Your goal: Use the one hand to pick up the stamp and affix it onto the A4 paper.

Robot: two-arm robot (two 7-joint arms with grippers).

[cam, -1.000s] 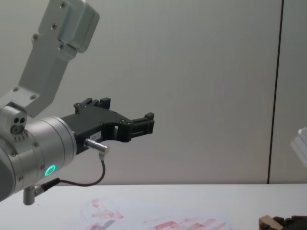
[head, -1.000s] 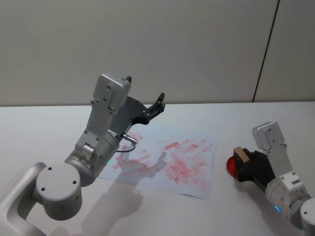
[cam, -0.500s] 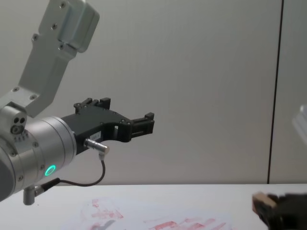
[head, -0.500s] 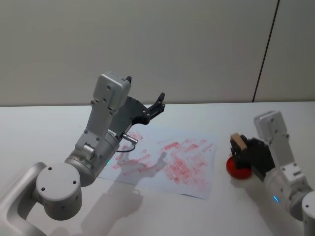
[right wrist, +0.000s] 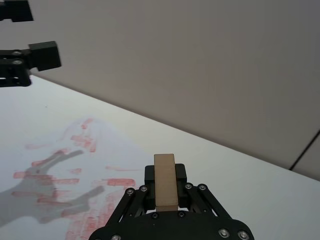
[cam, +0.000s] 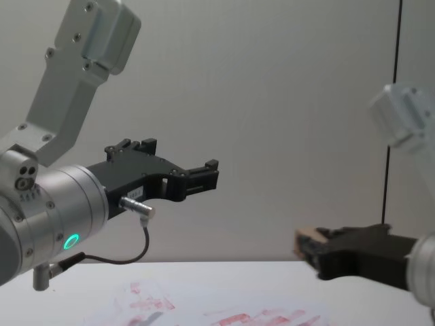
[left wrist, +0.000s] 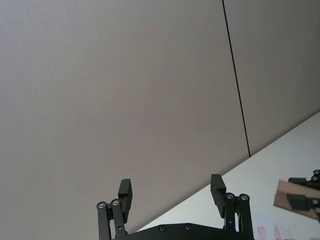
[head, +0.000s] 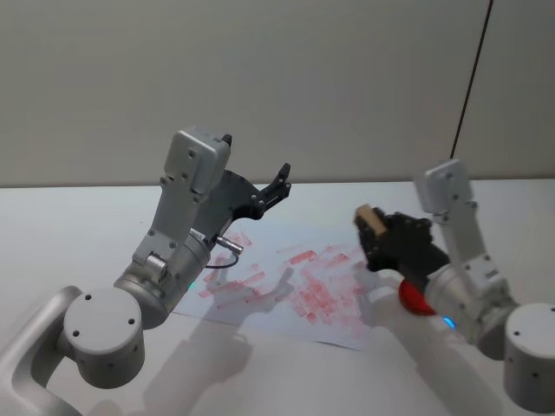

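Right tool (head: 372, 228) grips stamp (head: 367, 216) over paper (head: 325, 264) edge; left tool (left wrist: 170, 185) aloft.

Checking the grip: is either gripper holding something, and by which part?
The right gripper holds the stamp, fingers pinching opposite sides near one end; left gripper holds nothing.

light: bright, even | shadows: soft, on A4 paper (head: 334, 325)

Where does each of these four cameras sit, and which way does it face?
Head: high, looking down on the A4 paper; left gripper raised, right gripper holding the stamp.
Chest: lower, looking across the table at both grippers.
Left wrist: faces the wall past its open fingers.
Right wrist: looks over the stamp onto the paper.
Shared: the stamp shows in all four.
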